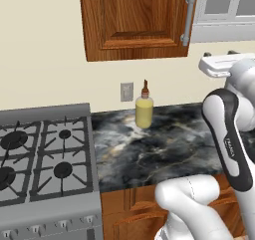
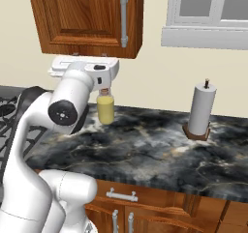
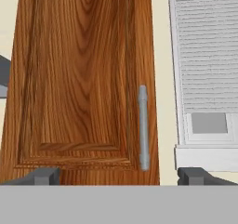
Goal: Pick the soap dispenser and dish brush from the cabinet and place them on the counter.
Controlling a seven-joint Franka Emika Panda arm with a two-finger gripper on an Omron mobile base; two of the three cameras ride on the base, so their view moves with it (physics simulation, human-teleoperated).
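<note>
The cabinet (image 1: 134, 20) (image 2: 82, 19) hangs on the wall above the counter (image 1: 164, 144) (image 2: 155, 150), and its door is closed. Its grey bar handle (image 1: 188, 19) (image 2: 124, 18) (image 3: 143, 128) runs down the door's right edge. My gripper (image 1: 219, 53) (image 2: 89, 55) (image 3: 118, 176) hovers just below the cabinet's bottom edge and faces the door (image 3: 79, 79). It is open, with nothing between its fingertips (image 3: 44, 175). The soap dispenser and the dish brush are hidden from view.
A yellow bottle with a brown nozzle (image 1: 144, 110) (image 2: 105, 109) stands at the back of the counter, under my hand. The grey stove (image 1: 45, 154) lies to the left. A paper towel roll (image 2: 201, 111) stands at the right, below a window (image 2: 208, 14).
</note>
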